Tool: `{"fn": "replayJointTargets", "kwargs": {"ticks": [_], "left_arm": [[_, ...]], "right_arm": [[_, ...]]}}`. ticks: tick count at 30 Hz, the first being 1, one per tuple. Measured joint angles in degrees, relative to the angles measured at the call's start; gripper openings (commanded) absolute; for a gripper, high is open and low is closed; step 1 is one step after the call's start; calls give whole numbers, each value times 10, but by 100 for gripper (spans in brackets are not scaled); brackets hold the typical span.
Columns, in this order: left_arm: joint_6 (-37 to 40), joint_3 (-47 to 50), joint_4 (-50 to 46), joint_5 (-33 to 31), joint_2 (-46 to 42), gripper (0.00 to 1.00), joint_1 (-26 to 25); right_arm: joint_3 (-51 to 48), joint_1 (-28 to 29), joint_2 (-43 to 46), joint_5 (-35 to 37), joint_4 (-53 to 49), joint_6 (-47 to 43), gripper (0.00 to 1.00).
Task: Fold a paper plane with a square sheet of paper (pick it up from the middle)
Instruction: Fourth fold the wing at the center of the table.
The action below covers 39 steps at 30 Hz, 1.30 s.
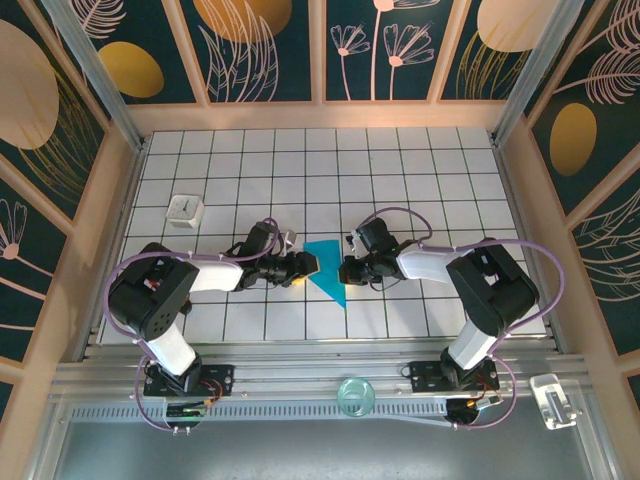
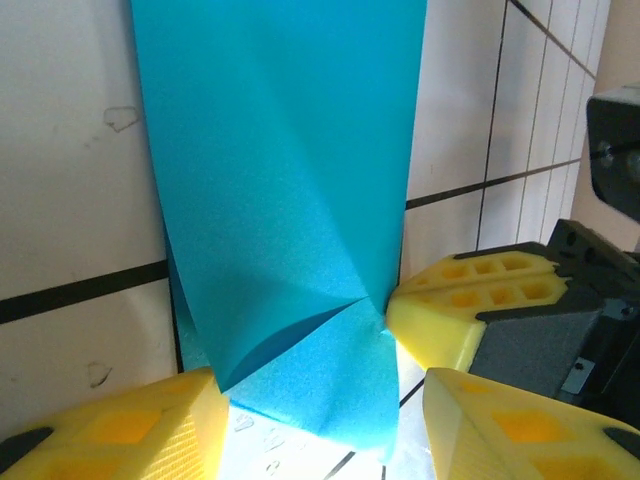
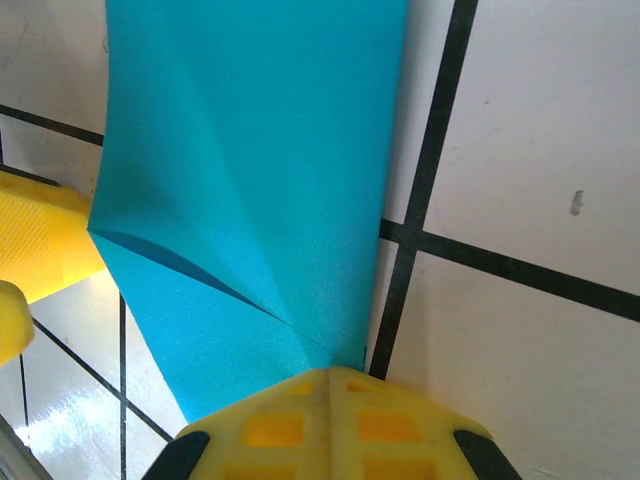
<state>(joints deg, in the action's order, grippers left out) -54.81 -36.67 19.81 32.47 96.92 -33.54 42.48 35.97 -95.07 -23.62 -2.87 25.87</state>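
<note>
The left gripper stands spread, pocketed yellow fingers either side of the near end of the teal sheet of paper — thin, matte, folded into overlapping flaps with sharp creases. Facing it, the right gripper is pressed together, its tip touching the sheet's folded edge. Glossy white tiled table lies open on both outer sides.

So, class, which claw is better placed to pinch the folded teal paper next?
Probably left: the left claw is open astride the teal paper. The right claw is shut, tips at its edge.
</note>
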Motion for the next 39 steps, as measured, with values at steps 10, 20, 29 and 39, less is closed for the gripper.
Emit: {"fn": "replayJointTargets", "kwargs": {"ticks": [10,20,29,39], "left_arm": [[-23,0,40,2,25,36,1],[23,-5,25,5,35,24,4],[42,-5,19,5,40,5,6],[-21,15,6,-26,-31,0,4]], "right_arm": [[-2,0,0,0,4,0,0],[-2,0,0,0,5,0,0],[-2,0,0,0,5,-5,0],[10,0,15,21,-26,-43,17]]}}
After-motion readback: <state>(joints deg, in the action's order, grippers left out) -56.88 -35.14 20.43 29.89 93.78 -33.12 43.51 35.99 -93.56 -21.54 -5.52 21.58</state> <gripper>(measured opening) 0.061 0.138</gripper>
